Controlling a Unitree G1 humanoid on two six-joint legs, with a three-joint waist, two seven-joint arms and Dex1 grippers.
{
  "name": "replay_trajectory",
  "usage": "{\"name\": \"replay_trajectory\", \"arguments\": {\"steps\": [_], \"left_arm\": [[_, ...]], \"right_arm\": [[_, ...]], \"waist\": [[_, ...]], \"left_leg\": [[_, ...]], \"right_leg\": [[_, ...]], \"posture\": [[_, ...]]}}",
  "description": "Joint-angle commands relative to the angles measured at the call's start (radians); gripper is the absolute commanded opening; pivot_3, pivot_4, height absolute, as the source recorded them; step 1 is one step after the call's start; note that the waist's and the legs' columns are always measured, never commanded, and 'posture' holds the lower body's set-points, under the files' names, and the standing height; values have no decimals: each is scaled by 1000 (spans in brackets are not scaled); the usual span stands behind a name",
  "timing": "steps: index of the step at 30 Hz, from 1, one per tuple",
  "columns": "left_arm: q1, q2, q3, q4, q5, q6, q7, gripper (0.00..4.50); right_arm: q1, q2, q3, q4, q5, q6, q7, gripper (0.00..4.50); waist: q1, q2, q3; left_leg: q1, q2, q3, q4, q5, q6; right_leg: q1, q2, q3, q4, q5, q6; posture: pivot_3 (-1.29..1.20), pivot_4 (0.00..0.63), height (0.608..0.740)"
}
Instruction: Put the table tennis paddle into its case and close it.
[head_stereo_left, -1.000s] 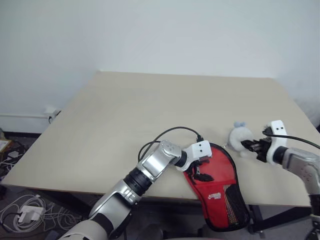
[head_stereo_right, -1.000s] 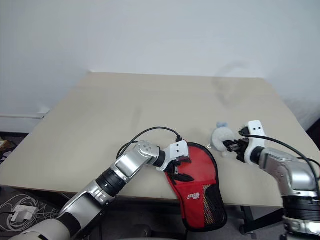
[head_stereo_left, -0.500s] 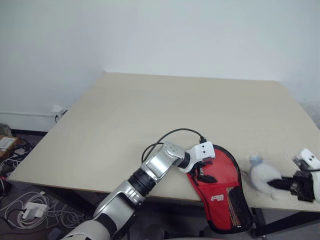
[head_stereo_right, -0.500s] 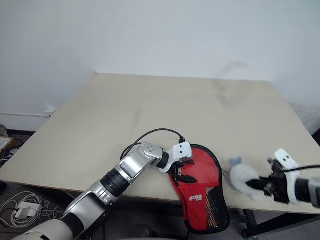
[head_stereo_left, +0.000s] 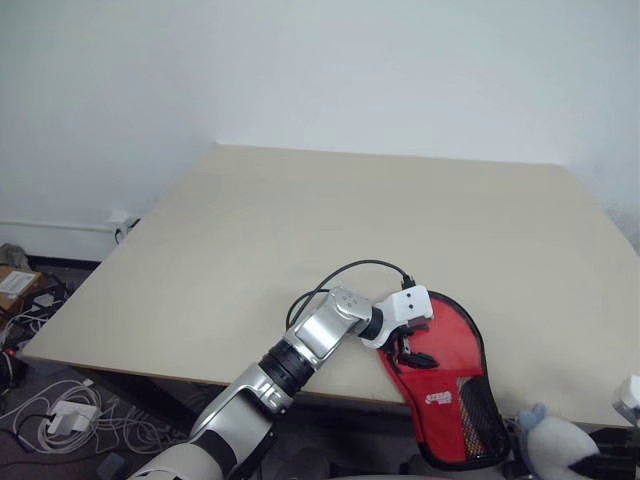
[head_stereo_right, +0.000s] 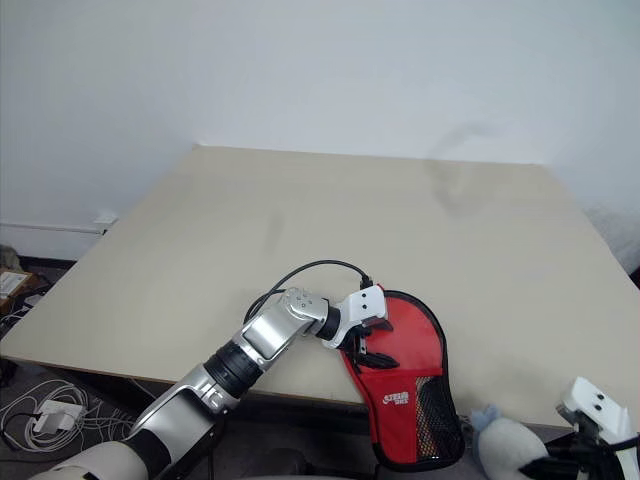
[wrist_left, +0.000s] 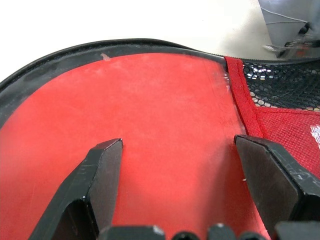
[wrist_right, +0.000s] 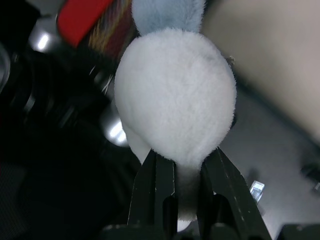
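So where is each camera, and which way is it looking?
Left eye view: on the head, looking forward and down at the table; the left hand rests on the red case.
Right eye view: beside it, same scene; the right hand holds a fluffy white toy past the table edge.
Left wrist view: looks along open fingers at the case.
Right wrist view: looks along fingers shut on the toy.
Both wrist views share things with the eye views.

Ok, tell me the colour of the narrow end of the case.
Black mesh over red, clearest in the right eye view.
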Motion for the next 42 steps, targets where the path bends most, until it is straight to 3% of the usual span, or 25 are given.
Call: {"name": "replay_trajectory", "arguments": {"steps": [1,7,17,20,24,30,35,38,42], "left_arm": [[33,9,-41,75,30,45,2,3794],[34,10,-42,77,36,23,5,3794],[15,12,-33,115,39,-6,-8,3794],[7,7,-18,128,27,-11,-16,3794],[-12,9,41,132,-12,-23,-44,3794],[-55,21,221,82,-121,-111,-61,3794],[-80,109,337,-40,-153,-134,-30,3794],[-28,206,390,-171,-176,-79,-39,3794],[97,371,458,-297,-198,8,-37,3794]], "right_arm": [[60,7,-12,-33,-66,-57,38,66],[62,21,47,-15,-141,-149,22,66],[-15,21,-66,-5,-98,-87,69,3621],[-78,28,-114,-11,-50,-27,57,4475],[-243,27,-156,-11,52,86,-5,4475],[-692,146,-51,47,180,247,-338,4475],[-965,402,188,142,29,85,-641,4475],[-1038,494,287,219,-38,-36,-701,4475],[-1102,544,395,316,-88,-141,-708,4475]], "waist": [[1,0,0],[0,0,-1],[1,0,-1],[1,-1,-1],[-2,-1,0],[-10,-1,3],[-17,-3,4],[-15,2,2],[-54,7,2]], "left_leg": [[0,0,0,0,0,0],[0,1,0,0,0,0],[0,1,0,0,0,0],[0,1,0,0,0,0],[0,1,0,0,0,0],[-2,1,0,-1,0,-1],[-19,0,-1,-1,9,-14],[-25,-2,-1,-2,9,-15],[-31,-2,0,-3,10,-15]], "right_leg": [[0,0,0,0,0,0],[0,-1,0,-1,-1,2],[0,-1,0,-1,0,0],[0,-1,0,-1,0,0],[0,-1,0,-1,0,-1],[-4,1,1,0,2,-3],[-23,2,1,4,6,-9],[-30,1,1,5,6,-9],[-37,2,1,5,6,-9]], "posture": [[0,0,716],[0,0,716],[0,0,716],[0,0,716],[0,0,716],[0,0,716],[0,0,716],[0,0,716],[0,0,716]]}}
